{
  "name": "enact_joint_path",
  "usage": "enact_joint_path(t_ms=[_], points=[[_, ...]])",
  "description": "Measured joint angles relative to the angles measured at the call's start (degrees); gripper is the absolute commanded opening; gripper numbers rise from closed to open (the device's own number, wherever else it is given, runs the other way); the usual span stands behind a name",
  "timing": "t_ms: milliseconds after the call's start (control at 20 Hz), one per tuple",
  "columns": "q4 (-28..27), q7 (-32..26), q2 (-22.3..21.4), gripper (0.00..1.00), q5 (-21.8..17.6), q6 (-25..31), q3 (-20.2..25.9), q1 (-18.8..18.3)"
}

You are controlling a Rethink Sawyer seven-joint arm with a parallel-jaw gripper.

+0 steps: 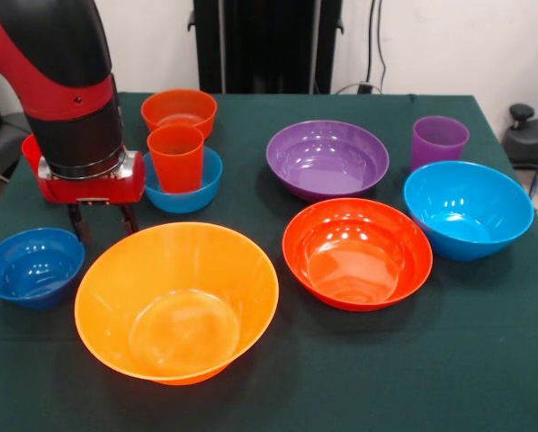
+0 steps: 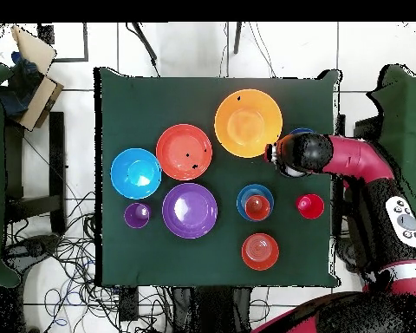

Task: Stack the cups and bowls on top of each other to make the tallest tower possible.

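We take the yellow bowl (image 1: 176, 301) as our landmark: the biggest piece, upright on the green table (image 1: 485, 378), nothing nested in it yet. To its right sits the red-orange bowl (image 1: 357, 253); beyond that, the purple bowl (image 1: 327, 159) and, furthest right, the large blue bowl (image 1: 468, 209) with the purple cup (image 1: 439, 141) just behind it. Behind the yellow bowl a cup (image 1: 176, 157) stands in a small light-blue bowl (image 1: 195, 187), the small orange bowl (image 1: 179, 112) behind them. The dark blue bowl (image 1: 31, 265) lies just left.

All look glossy, light, stiff and slippery — we judge a rim pinch safest.

The arm (image 1: 67, 81) hangs vertically left of the yellow bowl, gripper (image 1: 101, 221) pointing down between it and the dark blue bowl, fingers parted, holding nothing.
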Motion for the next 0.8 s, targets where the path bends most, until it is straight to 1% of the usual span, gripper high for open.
enact_joint_path(t_ms=[450,800], points=[[-0.3,0.0,-0.8,1.0,0.0,0.0,0.0,0.0],[-2.4,0.0,-0.4,1.0,0.0,0.0,0.0,0.0]])
